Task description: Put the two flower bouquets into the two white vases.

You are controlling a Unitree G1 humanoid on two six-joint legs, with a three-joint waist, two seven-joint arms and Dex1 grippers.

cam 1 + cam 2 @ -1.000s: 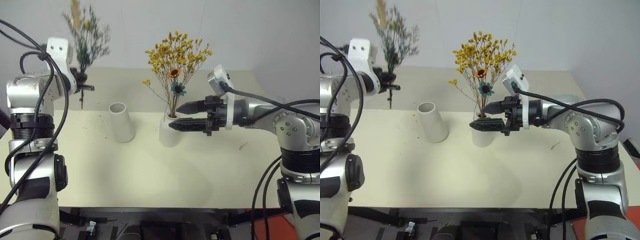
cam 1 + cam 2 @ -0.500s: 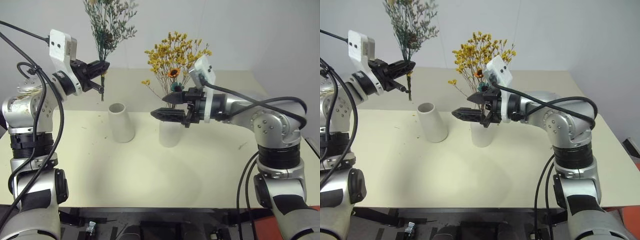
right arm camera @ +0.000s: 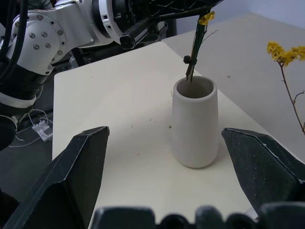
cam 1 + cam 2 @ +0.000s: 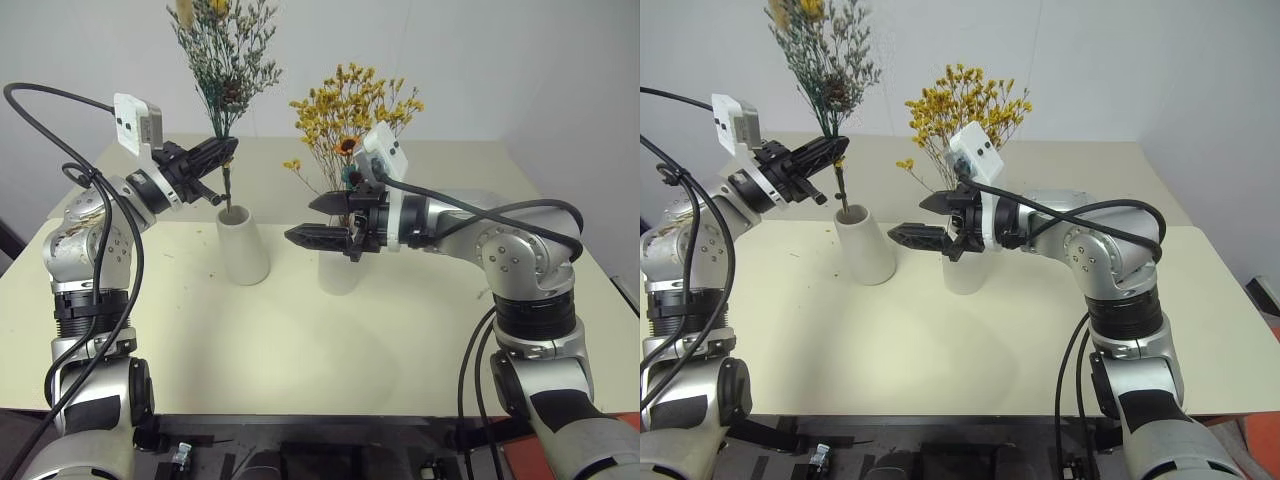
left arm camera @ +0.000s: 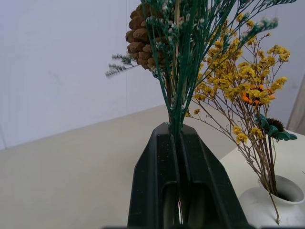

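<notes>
My left gripper (image 4: 226,151) is shut on the stems of the grey-green flower bouquet (image 4: 226,50), which stands upright with a pine cone (image 5: 143,28) in it. The stems' lower end (image 3: 190,71) reaches the mouth of the tapered white vase (image 4: 243,250); I cannot tell whether it is inside. The yellow-orange bouquet (image 4: 352,105) stands in the rounded white vase (image 4: 338,272). In front of that vase my right gripper (image 4: 306,218) is open and empty, pointing left toward the tapered vase (image 3: 193,121), with a small gap between them.
Both vases stand near the middle of a pale yellow table (image 4: 300,340), with a white wall close behind. A few dried crumbs (image 4: 488,291) lie on the top. My right gripper (image 4: 450,215) crosses in front of the rounded vase.
My left gripper has carried the grey-green bouquet right, turning it upright over the tapered vase. The open right gripper has slid left past the rounded vase.
</notes>
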